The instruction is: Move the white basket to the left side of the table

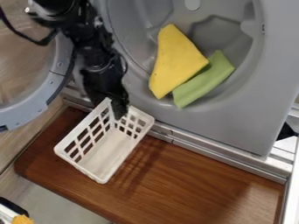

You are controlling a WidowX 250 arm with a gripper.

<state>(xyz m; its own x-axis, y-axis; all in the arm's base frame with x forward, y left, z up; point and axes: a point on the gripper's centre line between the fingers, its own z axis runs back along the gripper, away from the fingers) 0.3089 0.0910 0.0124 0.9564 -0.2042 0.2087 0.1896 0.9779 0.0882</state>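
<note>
The gripper (118,106) hangs down at the upper end of the white basket (111,151), by its top corner. Part of it overlaps the inside of the basket there, and whether it holds the rim cannot be told. The basket has lattice walls and a pale solid bottom, and holds nothing. It stands on the left part of the brown wooden table (192,179), set at an angle, with its shadow falling to the right.
Behind the table is a grey washing machine front (227,131), its round door (38,109) swung out at the left. A yellow cloth (175,59) and a green cloth (204,79) lie in its opening. A metal rail (204,151) runs along the table's back edge.
</note>
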